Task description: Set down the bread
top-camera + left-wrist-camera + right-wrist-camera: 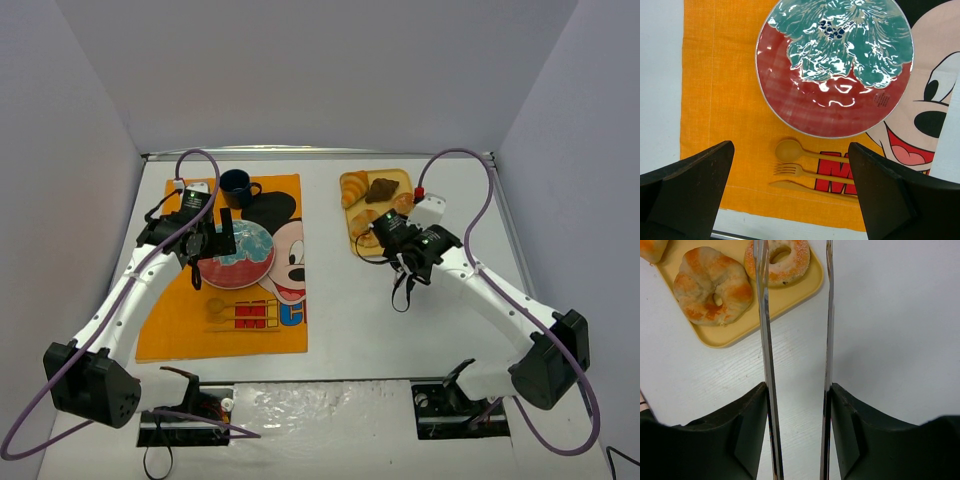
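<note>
The croissant [353, 188] lies at the far left of the yellow tray [392, 176], beside a dark chocolate pastry [382, 190]. My right gripper [392, 234] hovers over the tray's near end, shut on metal tongs [762, 315]. The gripper [797, 390] presses both blades. The blades point past a sugared doughnut [785, 265], and their tips are out of frame. A curled, ridged golden-brown roll [712, 292] lies left of the blades. My left gripper [213, 240] is open and empty over the red and teal plate [262, 250]. From the left wrist, the gripper [791, 147] sits near the plate's [835, 105] edge.
The plate rests on an orange Mickey Mouse placemat [180, 310] with a wooden spoon, fork and knife [805, 170]. A dark blue mug [237, 184] stands at the mat's far edge. Grey walls close in the table on three sides.
</note>
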Available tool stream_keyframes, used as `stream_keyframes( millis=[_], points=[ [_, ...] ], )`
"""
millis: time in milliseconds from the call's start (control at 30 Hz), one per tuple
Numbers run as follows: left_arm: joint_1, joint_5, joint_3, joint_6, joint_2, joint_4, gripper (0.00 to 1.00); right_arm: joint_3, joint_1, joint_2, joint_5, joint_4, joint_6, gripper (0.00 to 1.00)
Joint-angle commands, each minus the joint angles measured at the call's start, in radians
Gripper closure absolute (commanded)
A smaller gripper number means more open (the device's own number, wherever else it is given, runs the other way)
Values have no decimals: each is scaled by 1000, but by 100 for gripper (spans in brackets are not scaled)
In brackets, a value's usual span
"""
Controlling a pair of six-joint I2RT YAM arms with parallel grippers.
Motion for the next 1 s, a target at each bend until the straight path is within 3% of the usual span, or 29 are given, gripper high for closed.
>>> stream_keyframes(
  millis=[0, 633, 967],
  points=[
    [9, -22, 52, -10, -14, 4, 3, 103, 10, 51, 13, -1, -67, 54],
    [9, -24, 46, -15, -17, 4, 3, 428, 35, 334, -147, 31, -216, 45],
    [9, -33, 61, -9, -28, -14, 3, 646, -54, 552, -291, 79, -253, 45]
  ],
)
